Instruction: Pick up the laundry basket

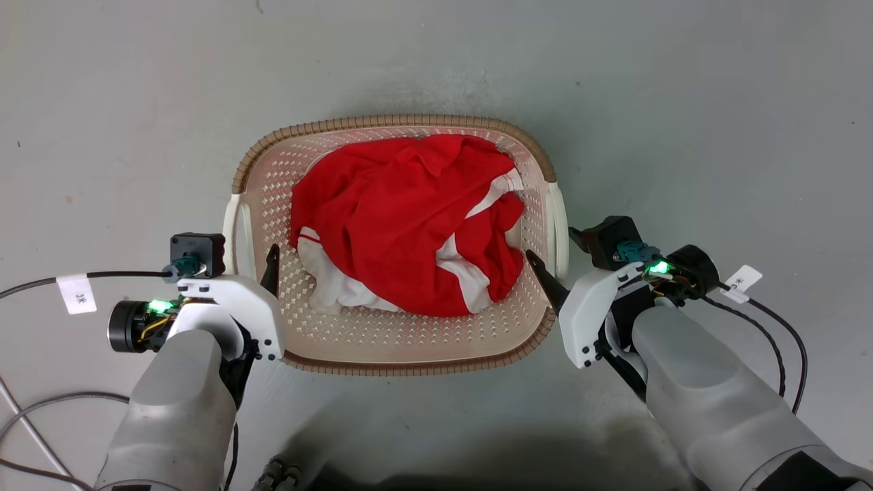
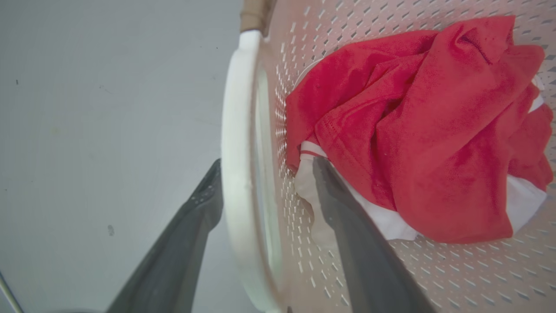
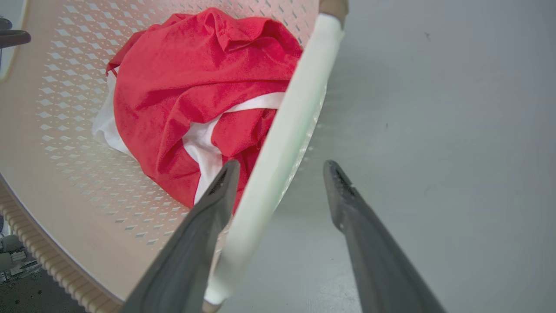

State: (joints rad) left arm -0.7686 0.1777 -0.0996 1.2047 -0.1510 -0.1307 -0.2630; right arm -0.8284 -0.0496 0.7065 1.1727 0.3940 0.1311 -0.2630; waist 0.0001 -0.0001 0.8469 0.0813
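Observation:
The laundry basket point(image 1: 395, 123), cream and perforated with a brown woven-look rim, stands on the grey floor in the middle of the head view. My left gripper point(image 1: 255, 262) is open astride the basket's white left handle point(image 2: 236, 130): one finger point(image 2: 191, 226) is outside, the other point(image 2: 347, 226) inside against the perforated wall. My right gripper point(image 1: 551, 247) is open astride the white right handle point(image 3: 295, 108). Its inner finger point(image 3: 204, 217) lies close to the handle, and its outer finger point(image 3: 360, 226) stands apart over the floor.
A crumpled red and white garment point(image 1: 409, 218) lies inside the basket. Bare grey floor point(image 1: 102, 102) surrounds it. Cables point(image 1: 41, 409) trail on the floor at the lower left, and a tagged cable point(image 1: 784, 327) hangs from my right wrist.

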